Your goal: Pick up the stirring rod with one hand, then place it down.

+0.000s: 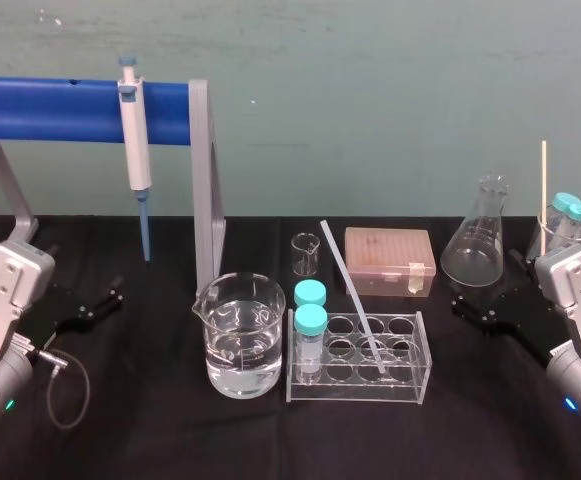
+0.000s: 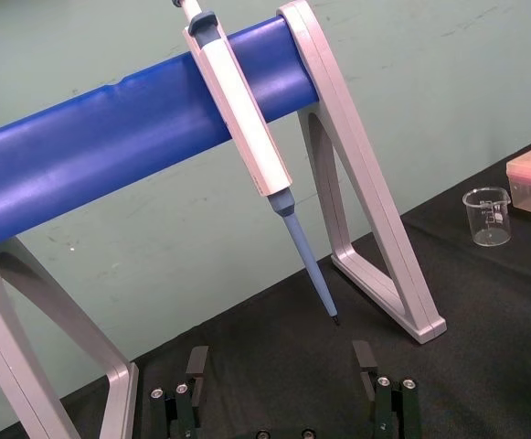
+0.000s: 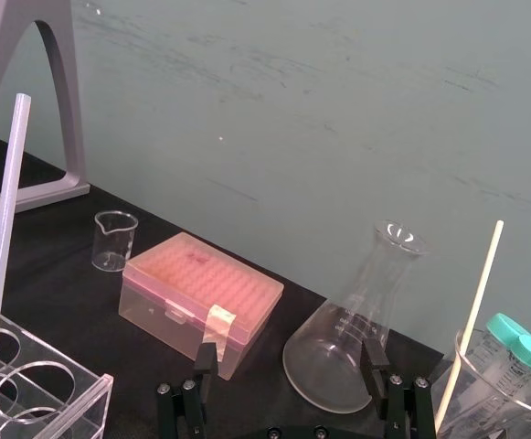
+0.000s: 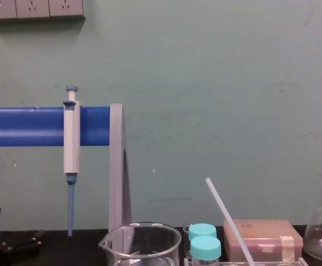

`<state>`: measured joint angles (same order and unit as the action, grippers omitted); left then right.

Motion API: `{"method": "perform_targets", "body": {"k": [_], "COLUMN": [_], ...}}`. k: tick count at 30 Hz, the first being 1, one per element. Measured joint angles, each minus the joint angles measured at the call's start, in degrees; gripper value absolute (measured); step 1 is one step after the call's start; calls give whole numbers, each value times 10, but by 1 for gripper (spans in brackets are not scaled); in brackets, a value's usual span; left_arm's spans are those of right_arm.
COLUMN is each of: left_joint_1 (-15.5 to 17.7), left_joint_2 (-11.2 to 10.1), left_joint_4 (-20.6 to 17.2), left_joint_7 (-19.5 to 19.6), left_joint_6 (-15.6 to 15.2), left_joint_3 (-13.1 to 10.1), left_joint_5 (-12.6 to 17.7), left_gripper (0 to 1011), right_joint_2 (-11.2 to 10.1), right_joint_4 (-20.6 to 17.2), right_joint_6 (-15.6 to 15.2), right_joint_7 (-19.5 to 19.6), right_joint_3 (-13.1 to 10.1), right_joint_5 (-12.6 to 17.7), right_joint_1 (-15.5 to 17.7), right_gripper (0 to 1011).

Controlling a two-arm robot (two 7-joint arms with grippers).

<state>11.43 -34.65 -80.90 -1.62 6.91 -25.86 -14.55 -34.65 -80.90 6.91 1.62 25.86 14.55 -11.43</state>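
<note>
Since the stirring rod stands tilted in the tube rack mid-counter, top leaning toward the back-left, the right gripper is nearer, rod off to its left, fingers spread. Left gripper sits near the left edge, fingers also spread.

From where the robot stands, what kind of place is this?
Most likely a laboratory bench: a pipette hangs on a blue stand, a beaker of clear liquid stands beside a tube rack, and the stirring rod leans in that rack.
</note>
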Motion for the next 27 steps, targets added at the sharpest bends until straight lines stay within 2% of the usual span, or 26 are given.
{"method": "perform_targets", "body": {"k": [27], "left_joint_1": [0], "left_joint_2": [0], "left_joint_4": [0], "left_joint_7": [0], "left_joint_6": [0], "left_joint_3": [0], "left_joint_5": [0], "left_gripper": [1000], "right_joint_2": [0], "right_joint_4": [0], "right_joint_6": [0], "right_joint_7": [0], "right_joint_3": [0], "right_joint_5": [0], "right_joint_1": [0], "right_gripper": [1003]}}
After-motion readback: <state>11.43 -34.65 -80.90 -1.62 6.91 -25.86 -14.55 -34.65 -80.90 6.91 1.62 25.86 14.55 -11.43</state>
